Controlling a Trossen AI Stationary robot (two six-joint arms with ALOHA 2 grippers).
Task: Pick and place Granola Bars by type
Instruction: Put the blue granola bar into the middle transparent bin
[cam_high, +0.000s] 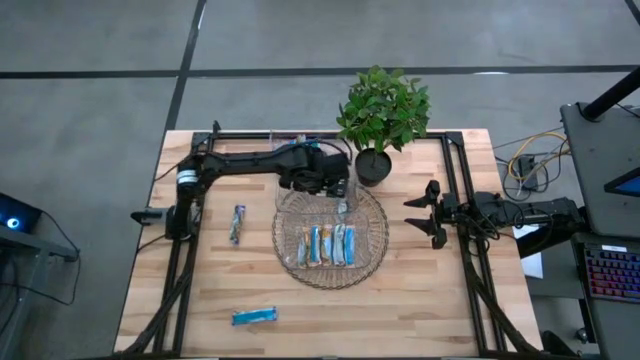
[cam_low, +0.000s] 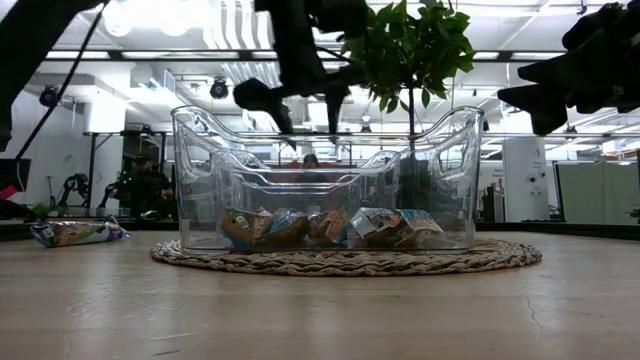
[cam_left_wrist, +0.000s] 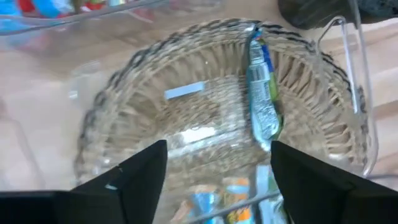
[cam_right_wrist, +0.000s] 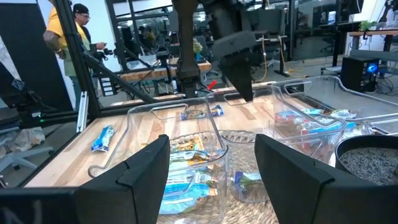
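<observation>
My left gripper (cam_high: 343, 190) hangs over the far part of the clear container (cam_high: 287, 250) on the woven mat (cam_high: 372, 250), its jaws spread apart and gripping nothing. Beneath them 1 granola bar (cam_left_wrist: 261, 93) lies alone on the container floor (blue and silver wrapper). 5 more bars (cam_high: 328, 244) sit side by side nearer in. 2 bars lie loose on the table (cam_high: 420, 310): 1 left of the mat (cam_high: 238, 222), 1 near the front edge (cam_high: 254, 316). My right gripper (cam_high: 428, 213) waits at the right, jaws apart.
</observation>
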